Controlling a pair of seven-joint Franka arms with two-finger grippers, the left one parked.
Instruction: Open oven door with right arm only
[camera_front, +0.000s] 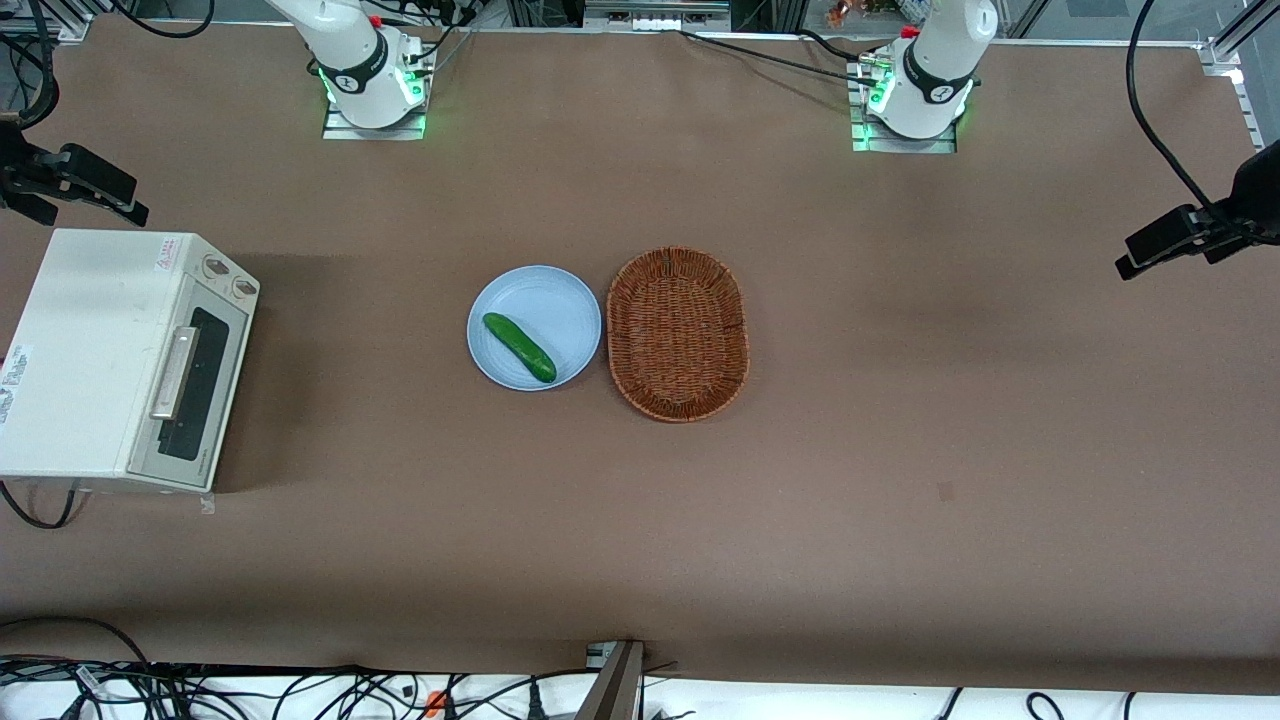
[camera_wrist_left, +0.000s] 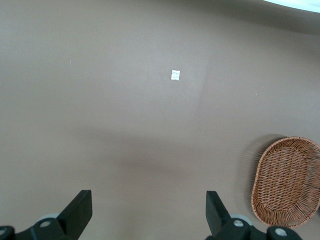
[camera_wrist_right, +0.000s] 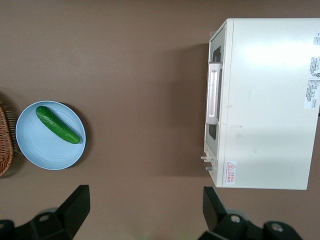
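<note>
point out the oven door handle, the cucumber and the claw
long silver bar handle of the oven door (camera_wrist_right: 214, 96): right wrist view, middle of the bar
green cucumber (camera_front: 519, 347): front view, middle of its body
black two-finger claw (camera_wrist_right: 145, 207): right wrist view, midway between its open fingertips, above the table

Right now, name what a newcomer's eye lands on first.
The boxy cream-white oven stands at the working arm's end of the table, its silver-framed glass door shut. Mid-table, a green cucumber lies on a pale blue plate beside an oval wicker basket. The right arm's open tool hovers high above.
</note>
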